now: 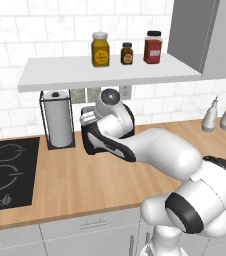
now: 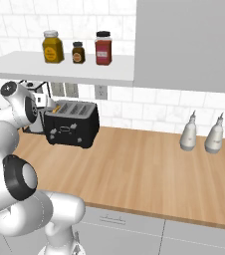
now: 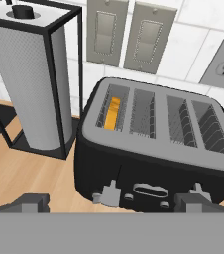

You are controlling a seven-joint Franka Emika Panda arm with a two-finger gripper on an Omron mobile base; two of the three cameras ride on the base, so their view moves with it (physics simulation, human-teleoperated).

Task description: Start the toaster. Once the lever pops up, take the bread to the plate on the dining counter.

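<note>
The black toaster (image 3: pixel 153 149) stands on the wood counter against the tiled wall, with a grey top and several long slots. The bread (image 3: pixel 113 113) sits deep in its leftmost slot, only a tan-orange edge showing. Two pale levers stick out of the front; the left lever (image 3: pixel 109 193) is low, just ahead of my hand. My gripper (image 3: pixel 113 206) is open, hovering in front of and slightly above the toaster's front face, one fingertip (image 3: pixel 29 201) wide to each side. From the right base view the toaster (image 2: pixel 72 124) has my hand at its left end. The plate and dining counter are out of view.
A paper-towel roll in a black wire frame (image 3: pixel 32 79) stands close to the toaster's left. A black cooktop (image 1: pixel 5 170) lies further left. The shelf (image 1: pixel 110 70) with three jars hangs just above. Two pale bottles (image 2: pixel 201 133) stand at the right.
</note>
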